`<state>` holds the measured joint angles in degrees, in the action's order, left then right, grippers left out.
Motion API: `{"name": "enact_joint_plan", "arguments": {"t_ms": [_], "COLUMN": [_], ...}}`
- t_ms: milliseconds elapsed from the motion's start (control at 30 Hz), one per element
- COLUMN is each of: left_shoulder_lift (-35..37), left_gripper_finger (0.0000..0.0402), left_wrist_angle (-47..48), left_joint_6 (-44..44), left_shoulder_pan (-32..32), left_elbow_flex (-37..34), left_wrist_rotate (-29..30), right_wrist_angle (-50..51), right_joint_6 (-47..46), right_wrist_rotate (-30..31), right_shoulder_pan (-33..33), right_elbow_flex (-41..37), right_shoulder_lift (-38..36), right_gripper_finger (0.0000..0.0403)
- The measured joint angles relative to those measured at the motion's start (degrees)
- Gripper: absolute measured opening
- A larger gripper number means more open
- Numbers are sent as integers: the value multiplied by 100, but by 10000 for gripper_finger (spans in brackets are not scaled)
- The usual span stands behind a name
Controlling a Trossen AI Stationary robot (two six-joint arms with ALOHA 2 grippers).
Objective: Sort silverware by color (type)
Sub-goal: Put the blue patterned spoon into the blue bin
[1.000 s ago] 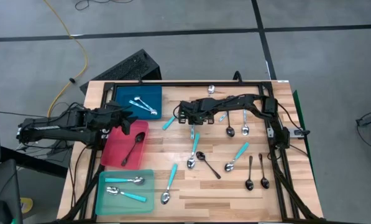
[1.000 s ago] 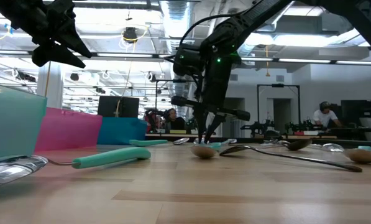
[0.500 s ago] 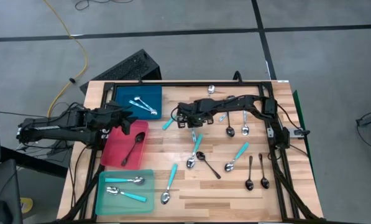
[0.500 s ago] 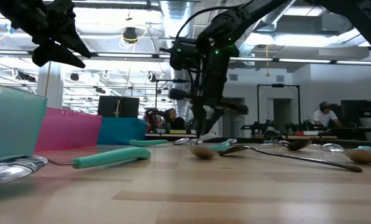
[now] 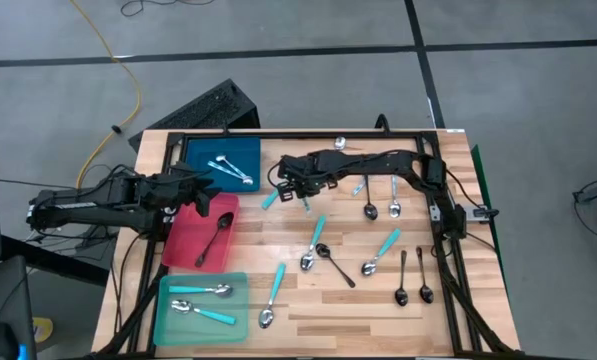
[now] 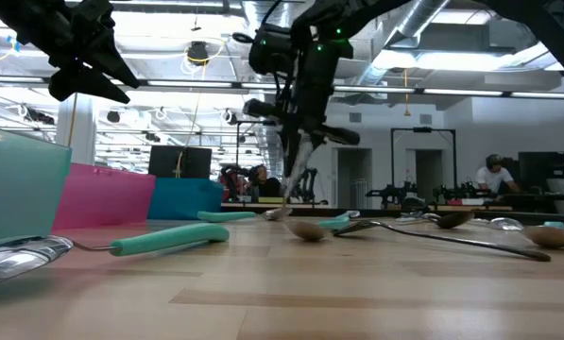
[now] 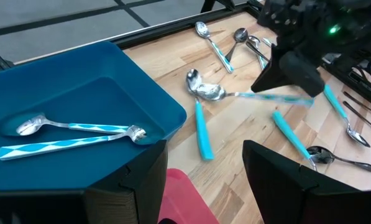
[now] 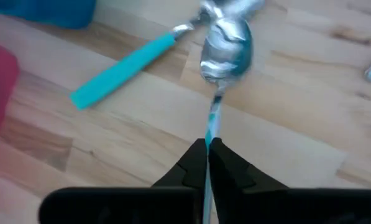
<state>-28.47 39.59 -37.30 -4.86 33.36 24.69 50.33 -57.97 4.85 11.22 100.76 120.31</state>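
One silver spoon with a turquoise-patterned handle (image 8: pixel 225 53) hangs bowl-forward from the right gripper (image 8: pixel 208 149), clenched on its handle, above the wooden table (image 5: pixel 358 300), presumably so it clears the other spoons.

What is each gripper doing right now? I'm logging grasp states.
Left gripper: open, empty, hovering by the blue tray.
Right gripper: shut on a turquoise-handled spoon, lifted off the table.
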Motion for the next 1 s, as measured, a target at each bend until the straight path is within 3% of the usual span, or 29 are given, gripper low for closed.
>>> {"name": "enact_joint_plan", "arguments": {"t_ms": [100,233,433,700,1000], "left_shoulder_lift": [0,-2,-1,-2,-2], "left_gripper_finger": [195,195,195,195,195], "left_wrist_angle": [0,0,0,0,2], "left_joint_6": [0,0,0,2,2], "left_shoulder_pan": [0,0,0,0,0], "left_elbow_flex": [0,0,0,0,0], "left_wrist_rotate": [2,16,20,20,17], "right_wrist_angle": [233,499,868,399,188], "right_joint_6": [125,334,408,558,320], "right_wrist_rotate": [11,19,14,55,-22], "right_shoulder_pan": [-25,-74,-115,-149,-353], "right_elbow_flex": [107,211,204,204,206], "right_shoulder_lift": [0,-2,-2,0,672], "right_gripper_finger": [15,22,112,239,254]}}
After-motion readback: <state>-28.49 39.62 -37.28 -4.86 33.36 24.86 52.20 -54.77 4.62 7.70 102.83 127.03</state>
